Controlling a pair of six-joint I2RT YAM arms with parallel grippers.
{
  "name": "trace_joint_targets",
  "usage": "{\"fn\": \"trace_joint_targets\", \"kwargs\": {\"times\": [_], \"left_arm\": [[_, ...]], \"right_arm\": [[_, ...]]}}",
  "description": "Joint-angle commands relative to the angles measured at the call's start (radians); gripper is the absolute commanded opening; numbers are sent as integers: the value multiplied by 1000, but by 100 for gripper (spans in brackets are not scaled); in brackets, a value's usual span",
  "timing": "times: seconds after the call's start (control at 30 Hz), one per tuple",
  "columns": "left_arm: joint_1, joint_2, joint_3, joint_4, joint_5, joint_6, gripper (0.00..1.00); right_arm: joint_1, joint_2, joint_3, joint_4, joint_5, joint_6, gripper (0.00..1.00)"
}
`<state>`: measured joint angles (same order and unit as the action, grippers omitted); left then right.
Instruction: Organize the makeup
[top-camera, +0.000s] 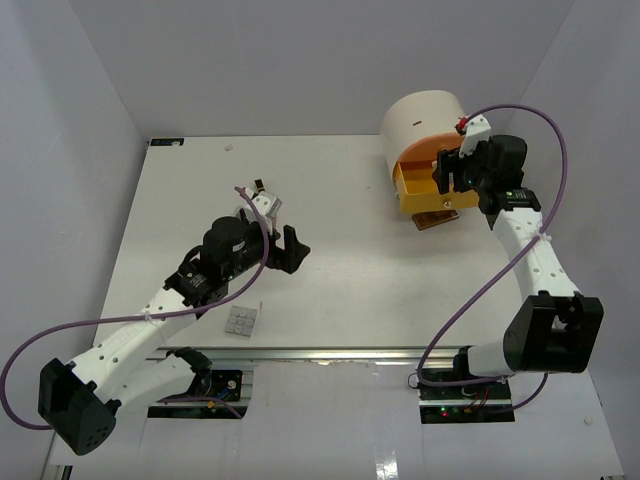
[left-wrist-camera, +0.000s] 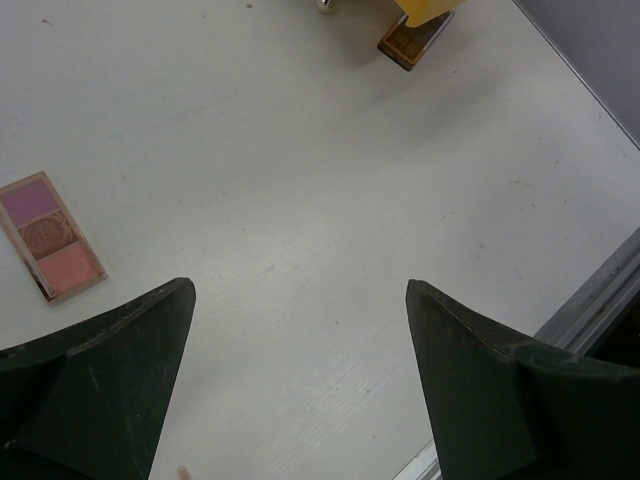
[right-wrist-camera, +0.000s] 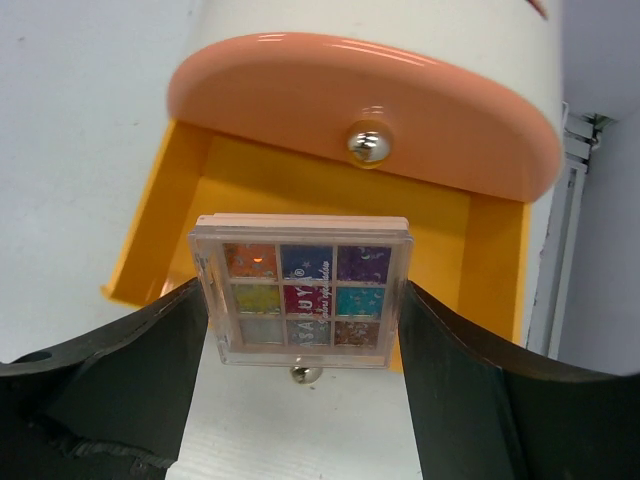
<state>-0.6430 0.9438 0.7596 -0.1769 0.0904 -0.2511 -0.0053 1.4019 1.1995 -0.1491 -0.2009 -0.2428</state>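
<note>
My right gripper (right-wrist-camera: 303, 300) is shut on a multicoloured palette (right-wrist-camera: 305, 290), its fingers pressing both side edges. It holds the palette over the pulled-out yellow drawer (right-wrist-camera: 440, 215) of the round cream drawer unit (top-camera: 425, 115). From above, the right gripper (top-camera: 452, 170) sits at that drawer (top-camera: 415, 185). A brown palette (top-camera: 437, 217) lies on the table just in front of the drawer. My left gripper (left-wrist-camera: 300, 290) hangs open over bare table, with nothing between its fingers. A pink palette (left-wrist-camera: 52, 236) lies to its left. A grey-white palette (top-camera: 241, 320) rests near the left arm.
A peach drawer front (right-wrist-camera: 300, 90) with a silver knob (right-wrist-camera: 368, 140) stays closed above the yellow drawer. The brown palette (left-wrist-camera: 413, 38) and the drawer's corner (left-wrist-camera: 425, 10) show at the top of the left wrist view. The table's metal front rail (top-camera: 330, 352) runs along the near edge.
</note>
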Motion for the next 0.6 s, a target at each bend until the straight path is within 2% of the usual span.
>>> {"fn": "trace_joint_targets", "kwargs": {"times": [0.0,0.23,0.33,0.47,0.57], "left_arm": [[6,-36,-12,-69,16,-71,98],[6,-10,-11,-216,-24,-176,98],[6,0,-9,-275,-29,-206,98],[6,17,-3,-374,-40,-252,98],[7,33,5,-419,-54,-265,98]], "right_arm": [[-31,38,26,134,52,48,38],[-74,52,-15,179,22,55,73],[-81,13,-34,173,-27,60,81],[-81,-80,-72,149,-152,66,96],[-81,-128,-96,151,-216,71,97]]}}
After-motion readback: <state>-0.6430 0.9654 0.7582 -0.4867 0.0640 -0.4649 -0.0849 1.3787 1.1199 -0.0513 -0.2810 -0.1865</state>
